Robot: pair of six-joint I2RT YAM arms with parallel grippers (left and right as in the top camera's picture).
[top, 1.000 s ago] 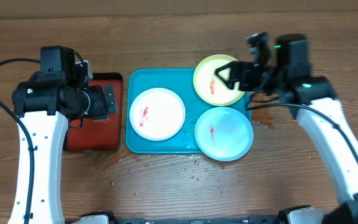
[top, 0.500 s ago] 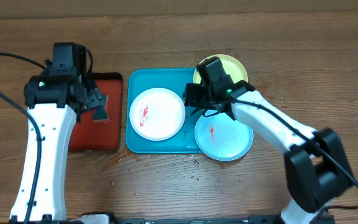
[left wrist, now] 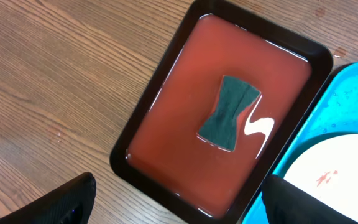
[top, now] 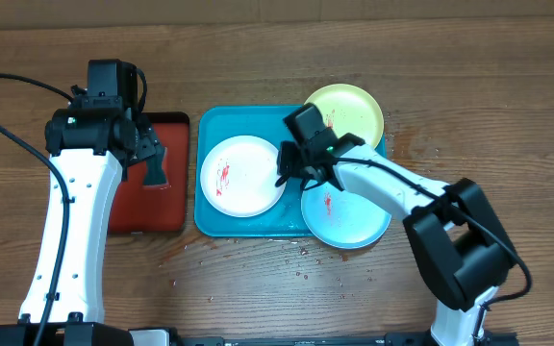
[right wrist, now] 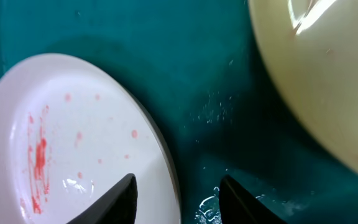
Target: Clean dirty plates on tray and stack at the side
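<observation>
White plate (top: 243, 178) targeted next
Right end effector (right wrist: 176, 186) has swung here from the yellow-green plate (top: 354, 108), parted, empty, astride the white rim.

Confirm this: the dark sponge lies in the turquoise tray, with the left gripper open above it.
One detail is wrong. The sponge lies in the red tray, in its reddish liquid, not in the turquoise tray beside it. The left wrist view shows this plainly. The rest holds: the left gripper is open above the sponge.
</observation>
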